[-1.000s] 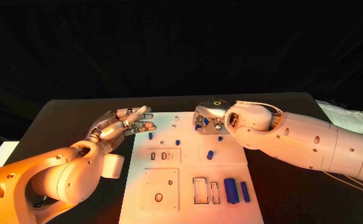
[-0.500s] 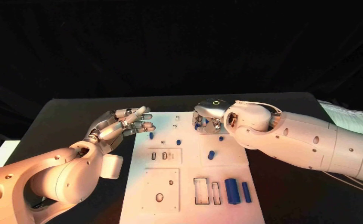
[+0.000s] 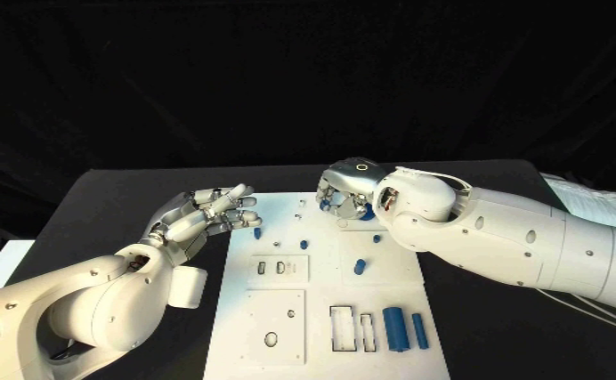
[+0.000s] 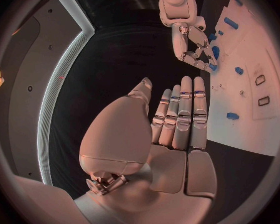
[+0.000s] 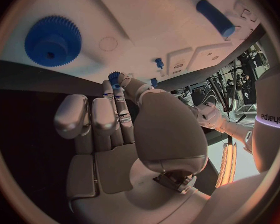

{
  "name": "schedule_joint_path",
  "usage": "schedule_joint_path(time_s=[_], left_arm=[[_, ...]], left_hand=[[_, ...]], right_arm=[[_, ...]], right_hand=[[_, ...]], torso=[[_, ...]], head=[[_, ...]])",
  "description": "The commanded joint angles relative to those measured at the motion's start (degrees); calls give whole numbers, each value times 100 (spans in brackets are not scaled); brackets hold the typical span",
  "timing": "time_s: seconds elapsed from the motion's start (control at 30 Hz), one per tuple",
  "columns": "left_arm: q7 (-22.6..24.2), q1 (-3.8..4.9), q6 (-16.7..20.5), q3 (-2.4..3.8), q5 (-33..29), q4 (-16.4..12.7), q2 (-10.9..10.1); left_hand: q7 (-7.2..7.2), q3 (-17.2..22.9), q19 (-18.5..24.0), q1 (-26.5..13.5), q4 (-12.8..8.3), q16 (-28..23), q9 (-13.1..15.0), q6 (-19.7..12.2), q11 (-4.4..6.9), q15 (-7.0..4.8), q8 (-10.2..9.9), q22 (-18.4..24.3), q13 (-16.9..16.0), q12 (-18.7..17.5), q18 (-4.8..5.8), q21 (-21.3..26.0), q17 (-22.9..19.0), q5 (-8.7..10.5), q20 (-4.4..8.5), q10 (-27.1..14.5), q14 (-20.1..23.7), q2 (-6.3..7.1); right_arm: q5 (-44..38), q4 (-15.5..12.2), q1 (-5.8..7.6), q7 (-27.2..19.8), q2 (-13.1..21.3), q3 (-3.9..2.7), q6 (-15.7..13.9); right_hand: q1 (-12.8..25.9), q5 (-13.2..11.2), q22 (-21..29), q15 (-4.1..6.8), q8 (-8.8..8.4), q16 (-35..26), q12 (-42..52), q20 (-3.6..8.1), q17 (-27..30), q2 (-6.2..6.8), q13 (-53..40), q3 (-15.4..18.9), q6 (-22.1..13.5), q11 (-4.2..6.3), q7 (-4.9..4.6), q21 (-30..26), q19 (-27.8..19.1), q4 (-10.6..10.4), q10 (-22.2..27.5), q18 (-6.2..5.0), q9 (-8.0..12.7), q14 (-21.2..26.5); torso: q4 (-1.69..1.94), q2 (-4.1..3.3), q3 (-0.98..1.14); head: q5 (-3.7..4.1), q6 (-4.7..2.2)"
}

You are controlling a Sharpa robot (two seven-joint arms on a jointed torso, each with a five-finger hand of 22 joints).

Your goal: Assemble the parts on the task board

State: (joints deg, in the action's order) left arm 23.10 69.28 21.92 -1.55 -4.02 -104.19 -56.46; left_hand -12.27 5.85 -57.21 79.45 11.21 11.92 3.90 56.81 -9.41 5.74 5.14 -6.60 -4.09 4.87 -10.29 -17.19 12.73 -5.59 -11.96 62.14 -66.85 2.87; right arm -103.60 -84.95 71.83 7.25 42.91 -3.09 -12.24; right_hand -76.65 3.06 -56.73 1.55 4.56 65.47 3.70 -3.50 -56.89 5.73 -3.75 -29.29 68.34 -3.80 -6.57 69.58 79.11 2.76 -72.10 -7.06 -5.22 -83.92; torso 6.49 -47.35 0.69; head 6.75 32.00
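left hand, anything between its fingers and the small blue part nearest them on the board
Nothing visible. The left hand hovers open at the task board's edge, and the nearest small blue part lies uncovered just beyond its fingers.

A black table [image 3: 122,189] stretches under and around the left hand [image 3: 206,211] and the right hand [image 3: 344,193]. Beyond both hands, past the table's far edge, hangs a black backdrop [image 3: 308,60] with faint folds, unlit. Well out from the right hand, at the table's rim, lie white sheets [image 3: 584,195]. Outward of the left hand, past the table corner, a pale surface [image 3: 11,255] shows.
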Motion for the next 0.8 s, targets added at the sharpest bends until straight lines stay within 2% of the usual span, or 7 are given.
schedule_joint_path(time_s=[0.03,0.2,0.5,0.8], left_arm=[[20,9,-125,5,-11,-13,15],[21,10,-132,5,-11,-25,15],[23,28,-136,6,-11,-48,6],[23,48,-136,7,-11,-72,-10]], left_hand=[[-43,-14,-9,-25,-25,-6,-7,-14,17,17,-22,5,7,-17,-17,20,8,20,-18,-36,-17,-17],[-43,-14,-9,-25,-25,-6,-7,-14,17,17,-22,5,7,-17,-17,20,8,20,-18,-36,-17,-17],[-44,-12,-10,-18,-31,-6,-7,-16,17,17,-25,5,7,-20,-17,21,11,20,-19,-38,-16,-19],[-44,-12,-10,-18,-31,-6,-7,-16,17,17,-25,5,7,-20,-17,21,11,20,-19,-38,-16,-19]], right_arm=[[-115,59,11,166,-77,-2,-383],[-125,181,25,176,-258,-6,-457],[-198,453,30,165,-538,-7,-521],[-206,646,27,102,-697,2,-288]], right_hand=[[-130,5,-7,36,-29,36,-16,-21,1,-50,-8,-37,2,88,-10,20,38,5,-101,110,-9,-197],[-123,5,-26,31,-40,53,-17,-26,-16,-36,-5,-51,-6,82,-16,38,33,0,-89,111,-9,-194],[-110,6,-36,26,-51,76,-16,-31,-39,-18,-4,-62,-14,75,-22,50,24,-9,-77,111,-10,-193],[-78,9,-49,21,-59,93,-14,-38,-50,21,-4,-59,-16,72,-22,66,13,-26,-67,110,-13,-189]], torso=[[24,-16,-4],[34,-29,0],[95,-65,-14],[91,-77,-13]], head=[[-14,-19],[-41,-17],[-1,-22],[-13,-1]])
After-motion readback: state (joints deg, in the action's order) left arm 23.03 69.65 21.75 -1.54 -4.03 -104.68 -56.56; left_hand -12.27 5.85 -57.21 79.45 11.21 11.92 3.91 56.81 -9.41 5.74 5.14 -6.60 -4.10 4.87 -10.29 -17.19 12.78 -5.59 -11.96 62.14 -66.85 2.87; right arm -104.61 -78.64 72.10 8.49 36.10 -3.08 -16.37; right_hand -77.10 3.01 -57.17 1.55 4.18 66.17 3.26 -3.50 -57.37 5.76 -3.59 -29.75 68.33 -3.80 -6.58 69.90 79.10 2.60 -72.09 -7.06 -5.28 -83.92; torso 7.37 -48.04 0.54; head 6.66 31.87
